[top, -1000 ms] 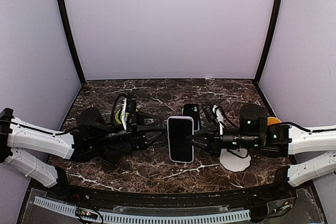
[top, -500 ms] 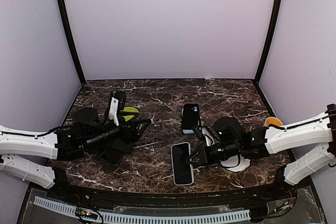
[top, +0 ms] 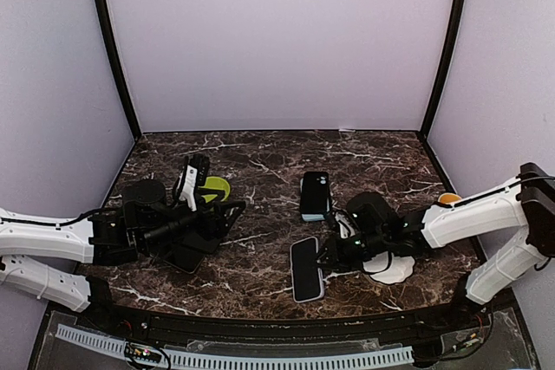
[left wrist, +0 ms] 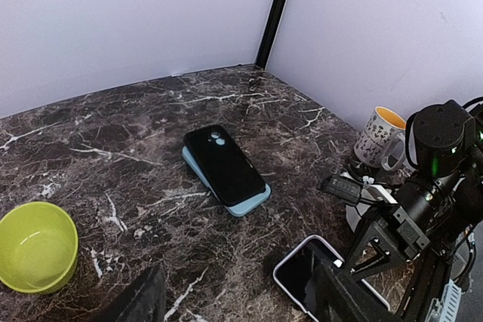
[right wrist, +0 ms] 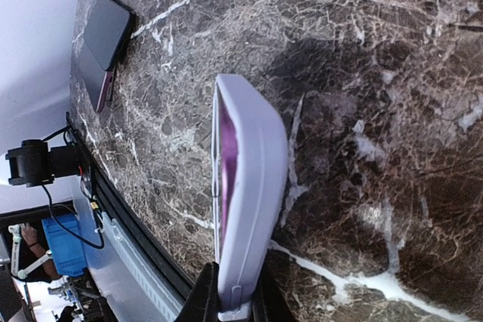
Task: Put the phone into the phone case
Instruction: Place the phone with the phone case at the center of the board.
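A dark-screened phone (top: 305, 269) sits inside a lavender phone case (right wrist: 253, 186). It is tilted up on one long edge, low over the marble near the front. My right gripper (top: 328, 259) is shut on the long side of this cased phone, with one finger on each face (right wrist: 235, 305). The left gripper (top: 232, 210) hangs open and empty well to the left of it. In the left wrist view its fingers frame the bottom edge (left wrist: 241, 308), with the cased phone (left wrist: 306, 273) beyond the right one.
A black phone-shaped slab lies on a light blue one (top: 315, 195) mid-table (left wrist: 224, 165). A green bowl (top: 213, 186) sits by the left arm, with a dark flat slab (right wrist: 104, 35) beneath that arm. A mug (left wrist: 379, 136) and a white doily (top: 392, 269) are at the right.
My right gripper has carried the cased phone toward the front edge, lowering and tilting it. The left gripper has let go of it, drawn back to the left and opened wider.
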`<state>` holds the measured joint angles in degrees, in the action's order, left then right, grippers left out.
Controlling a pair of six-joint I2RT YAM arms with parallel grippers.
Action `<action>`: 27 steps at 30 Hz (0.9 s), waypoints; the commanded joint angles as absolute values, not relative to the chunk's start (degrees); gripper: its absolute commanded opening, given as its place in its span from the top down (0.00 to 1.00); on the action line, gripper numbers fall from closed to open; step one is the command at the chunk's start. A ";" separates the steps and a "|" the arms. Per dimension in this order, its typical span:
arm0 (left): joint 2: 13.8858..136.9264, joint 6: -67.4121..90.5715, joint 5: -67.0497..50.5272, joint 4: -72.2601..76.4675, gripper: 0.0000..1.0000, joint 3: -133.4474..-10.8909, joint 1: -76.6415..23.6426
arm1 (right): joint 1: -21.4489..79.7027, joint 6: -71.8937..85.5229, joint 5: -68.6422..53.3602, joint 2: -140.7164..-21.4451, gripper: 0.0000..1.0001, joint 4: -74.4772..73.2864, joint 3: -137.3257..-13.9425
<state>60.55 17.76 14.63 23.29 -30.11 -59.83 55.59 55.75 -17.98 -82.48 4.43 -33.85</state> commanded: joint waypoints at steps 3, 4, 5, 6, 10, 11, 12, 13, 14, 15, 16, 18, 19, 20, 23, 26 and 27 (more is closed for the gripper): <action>59.41 16.38 16.01 22.62 0.31 -30.22 -59.37 | 55.92 51.87 -12.52 -86.73 0.82 -5.14 -38.31; 59.41 16.35 16.05 22.44 0.31 -30.23 -59.35 | 56.09 51.92 -12.19 -86.97 0.80 -5.83 -38.58; 59.37 16.31 16.19 22.43 0.31 -30.21 -59.33 | 56.32 51.93 -11.65 -87.19 0.79 -6.80 -38.91; 59.34 16.23 16.27 22.42 0.31 -30.10 -59.33 | 56.80 51.90 -10.84 -87.40 0.77 -7.90 -39.34; 59.39 15.86 16.60 22.36 0.31 -30.06 -59.24 | 59.20 52.01 -7.34 -88.22 0.74 -12.74 -41.86; 59.45 15.80 16.59 22.38 0.31 -30.06 -59.24 | 59.90 51.95 -6.82 -88.57 0.73 -13.88 -42.63; 59.60 15.70 16.56 22.47 0.31 -30.23 -59.24 | 60.57 51.90 -6.32 -89.04 0.72 -15.18 -43.63; 59.68 15.67 16.51 22.49 0.31 -30.23 -59.24 | 61.17 51.86 -5.81 -89.50 0.72 -16.19 -44.47; 59.81 15.70 16.47 22.47 0.31 -30.30 -59.24 | 61.83 51.81 -5.31 -89.96 0.72 -17.38 -45.39; 59.91 15.71 16.40 22.49 0.31 -30.31 -59.24 | 62.40 51.80 -4.76 -90.47 0.71 -18.81 -46.13; 59.88 15.73 16.37 22.45 0.31 -30.32 -59.22 | 62.81 51.81 -4.28 -90.87 0.70 -19.84 -46.79; 59.81 15.69 16.39 22.42 0.31 -30.33 -59.16 | 63.45 51.77 -3.03 -91.69 0.67 -22.15 -47.90; 59.73 15.66 16.32 22.39 0.31 -30.33 -59.15 | 63.72 51.81 -2.51 -92.01 0.64 -23.07 -48.38; 59.71 15.65 16.29 22.36 0.31 -30.28 -59.15 | 63.98 51.85 -1.95 -92.22 0.62 -23.92 -48.87; 59.47 15.64 16.26 22.32 0.31 -30.26 -59.15 | 64.35 51.92 -0.73 -92.37 0.58 -25.45 -50.04; 59.23 15.64 16.33 22.09 0.31 -30.29 -59.15 | 64.76 51.73 -0.18 -92.29 0.57 -27.36 -51.78; 59.06 15.64 16.34 21.94 0.31 -30.26 -59.15 | 64.96 51.50 1.20 -92.24 0.56 -28.07 -52.87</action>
<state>60.53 16.45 15.92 23.00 -30.11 -59.40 63.99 52.12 -2.28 -91.94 -24.01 -49.43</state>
